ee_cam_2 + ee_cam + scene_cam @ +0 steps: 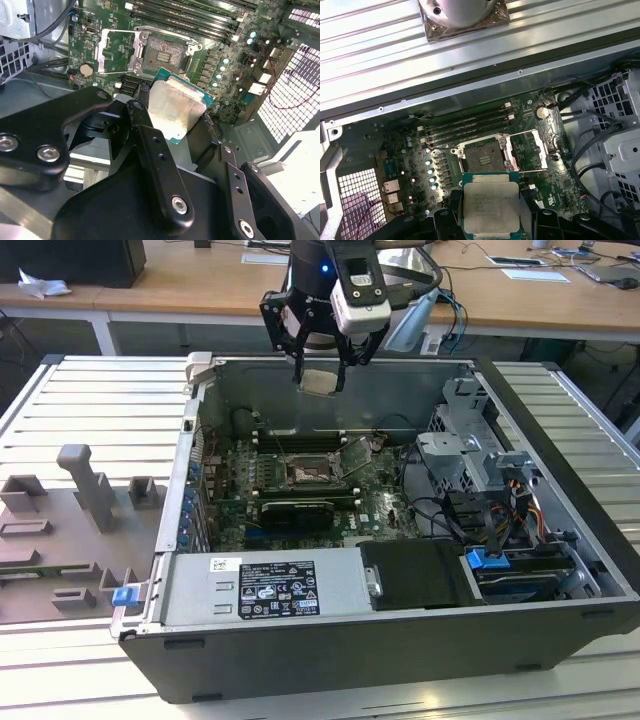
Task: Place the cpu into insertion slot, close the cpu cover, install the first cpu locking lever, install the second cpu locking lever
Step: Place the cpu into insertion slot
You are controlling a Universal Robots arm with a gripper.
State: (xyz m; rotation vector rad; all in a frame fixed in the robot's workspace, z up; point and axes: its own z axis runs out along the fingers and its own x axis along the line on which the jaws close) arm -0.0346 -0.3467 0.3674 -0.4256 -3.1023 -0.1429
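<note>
Well above the insertion slot (305, 476), the cpu (321, 383) is held in the air, pinched by two opposite edges between the fingers of the gripper (320, 378). In both wrist views the cpu (491, 207) is seen with its pale metal top turned toward the cameras and its green rim showing on the free sides. Gripping by the edges is judged to keep the underside clear of the fingers and the cpu flat for seating. In the exterior view it is carried roughly level and high over the open case, so it is not yet lowered into the recess.

The insertion slot (482, 156) is seen dark and bare, with nothing lying in it. Just beside the slot, the cpu cover (543, 152) is swung open on its hinge and laid away from the recess, so that the way down is left free. None of the closing or lever steps is done.

Along another side of the slot, the long black memory slots (465, 125) are ranged in parallel. Around the slot, the green motherboard (380, 505) is spread over the floor of the open computer case (330, 660), over which the arm is hung from above.
</note>
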